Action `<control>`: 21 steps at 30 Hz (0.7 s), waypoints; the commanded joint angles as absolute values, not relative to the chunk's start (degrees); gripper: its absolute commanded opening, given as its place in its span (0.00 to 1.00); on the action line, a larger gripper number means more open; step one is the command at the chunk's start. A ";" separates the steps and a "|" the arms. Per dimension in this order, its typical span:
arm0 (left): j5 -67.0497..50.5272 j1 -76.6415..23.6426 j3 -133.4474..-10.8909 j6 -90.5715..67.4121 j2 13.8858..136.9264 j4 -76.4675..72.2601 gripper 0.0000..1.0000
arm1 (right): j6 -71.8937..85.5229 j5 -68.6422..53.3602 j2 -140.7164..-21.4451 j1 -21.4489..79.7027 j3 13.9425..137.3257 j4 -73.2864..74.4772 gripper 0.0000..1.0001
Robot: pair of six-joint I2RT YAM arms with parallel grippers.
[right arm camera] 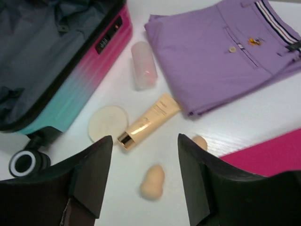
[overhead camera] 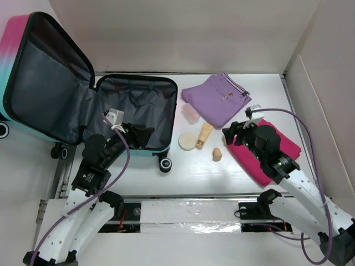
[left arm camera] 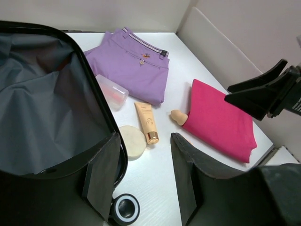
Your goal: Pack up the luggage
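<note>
The luggage lies open at the left, pink-to-teal shell and grey lining, with its lid standing up. My left gripper hangs open and empty over the case's near right corner, above a wheel. My right gripper is open and empty over the left edge of a folded pink cloth. Below it lies a beige sponge. A second sponge peeks from behind its right finger.
Right of the case lie purple shorts, a small clear container, a cream tube and a round puff. White walls close the back and the right side. A metal rail runs along the near edge.
</note>
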State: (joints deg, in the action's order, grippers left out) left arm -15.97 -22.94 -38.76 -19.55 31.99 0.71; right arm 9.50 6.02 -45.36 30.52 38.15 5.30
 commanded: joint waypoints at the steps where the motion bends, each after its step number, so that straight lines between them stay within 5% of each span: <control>1: -18.28 -23.20 -40.70 -19.16 30.85 -1.93 0.44 | 12.91 10.71 -42.19 31.46 35.26 14.76 0.67; 2: -18.98 -23.20 -40.52 -19.16 30.41 -2.19 0.44 | 14.31 10.98 -41.75 31.46 34.64 16.33 0.65; 5: -18.90 -23.20 -40.17 -18.99 31.19 -2.46 0.34 | 15.81 10.46 -41.48 31.46 32.79 18.10 0.06; 9: -18.72 -23.20 -40.34 -18.81 31.73 -1.85 0.00 | 16.79 9.23 -43.85 32.60 32.34 16.79 0.00; 11: -18.20 -23.20 -40.60 -18.72 32.34 -1.50 0.00 | 17.22 10.10 -46.22 33.13 33.30 17.14 0.14; 12: -17.85 -23.20 -40.78 -18.46 32.69 -0.80 0.00 | 17.49 10.46 -46.93 33.13 33.48 17.31 0.45; 15: -17.06 -23.20 -41.57 -18.19 34.54 0.52 0.00 | 18.01 11.42 -49.83 33.66 32.79 16.18 0.71; 17: -16.70 -23.20 -42.01 -18.11 35.42 1.67 0.01 | 18.37 10.55 -52.46 33.66 31.82 13.02 0.71; 21: -15.65 -23.20 -42.19 -18.02 35.60 2.02 0.28 | 18.90 9.14 -57.91 34.19 31.29 10.11 0.71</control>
State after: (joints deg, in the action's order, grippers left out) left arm -16.49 -22.94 -39.48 -18.50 35.83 2.76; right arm 18.09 9.87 -55.24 33.28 31.68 14.94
